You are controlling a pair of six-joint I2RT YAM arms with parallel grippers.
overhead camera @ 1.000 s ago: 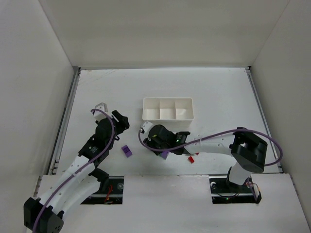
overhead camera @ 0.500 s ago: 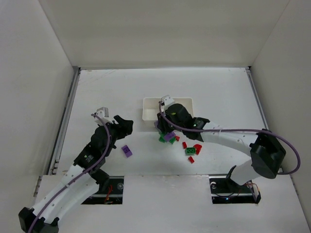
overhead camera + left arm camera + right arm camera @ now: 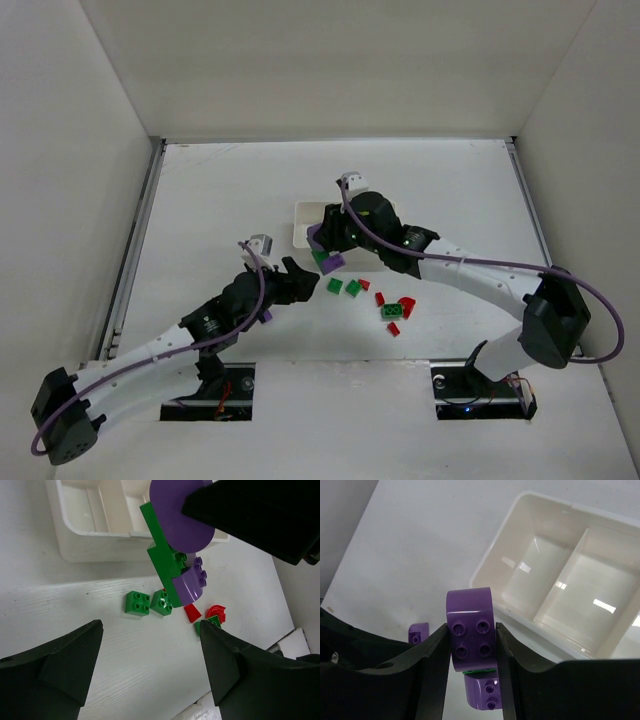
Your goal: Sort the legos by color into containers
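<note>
The stuck-together stack of purple and green plastic lego bricks (image 3: 472, 625) hangs pinched in the right claw (image 3: 472, 642), by the white three-compartment plastic tray (image 3: 495, 537). It looks light, rigid and slick, best gripped on its flat sides. Its mixed colours probably need separating. The left claw (image 3: 150, 650) hovers spread to the left of loose green bricks (image 3: 137, 603) and red pieces (image 3: 216, 614) on the white counter (image 3: 75, 615).

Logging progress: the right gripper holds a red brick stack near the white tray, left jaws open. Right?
No: the right wrist view shows the stack is purple and green, not red. The right gripper holds it near the white tray; the left gripper's jaws are open.
</note>
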